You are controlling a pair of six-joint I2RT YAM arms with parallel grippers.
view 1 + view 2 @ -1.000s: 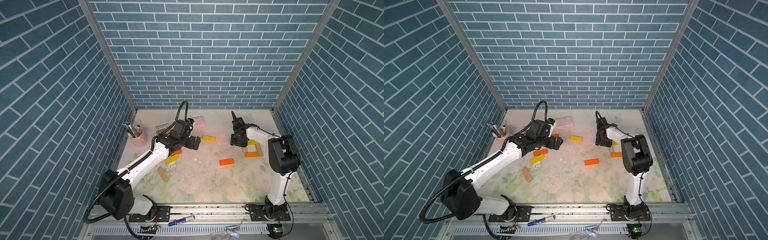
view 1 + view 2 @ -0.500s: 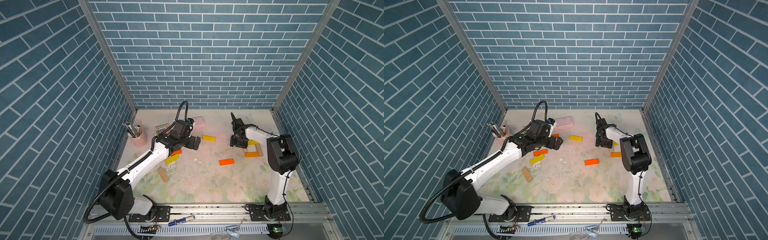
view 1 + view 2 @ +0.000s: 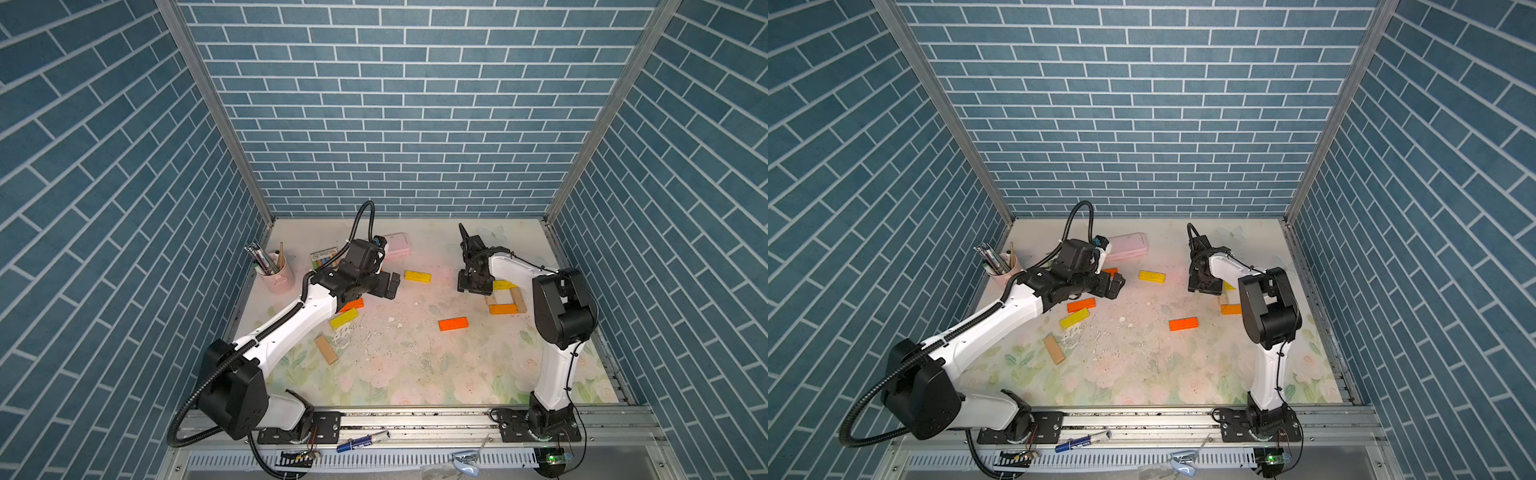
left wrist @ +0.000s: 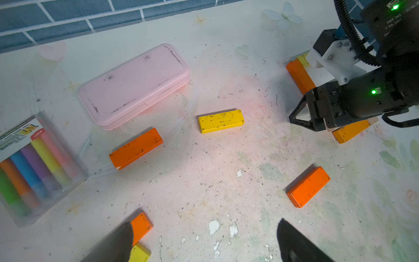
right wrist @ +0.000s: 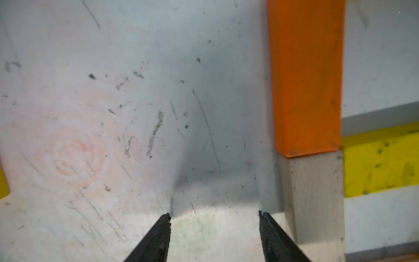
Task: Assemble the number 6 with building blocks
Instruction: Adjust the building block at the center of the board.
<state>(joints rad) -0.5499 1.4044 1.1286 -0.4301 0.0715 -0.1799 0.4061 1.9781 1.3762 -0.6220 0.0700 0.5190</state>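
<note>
Beside the tan block [image 5: 315, 197] the right gripper [image 5: 214, 214] is stood off. Its jaws have been widened a little over the last second and are seen spread with nothing between them, one finger just beside the tan block's long side. This is read as a release (piece judged set, not confirmed).

An orange block [image 5: 306, 79] is butted end to end against the tan block. A yellow bar [image 5: 381, 163] is laid touching the tan block's other side, near that joint. A loop is closed off the tan block by a second tan piece [image 3: 518, 299] and an orange bar [image 3: 503, 308].

All pieces are laid flat, with square edges and scuffed paint. Whether a top stroke is laid cannot be told.

Loose blocks [image 4: 221, 121] are left well apart from the tan block, toward the left gripper [image 4: 205, 223]. That gripper has not been moved and is held fully spread and empty.
</note>
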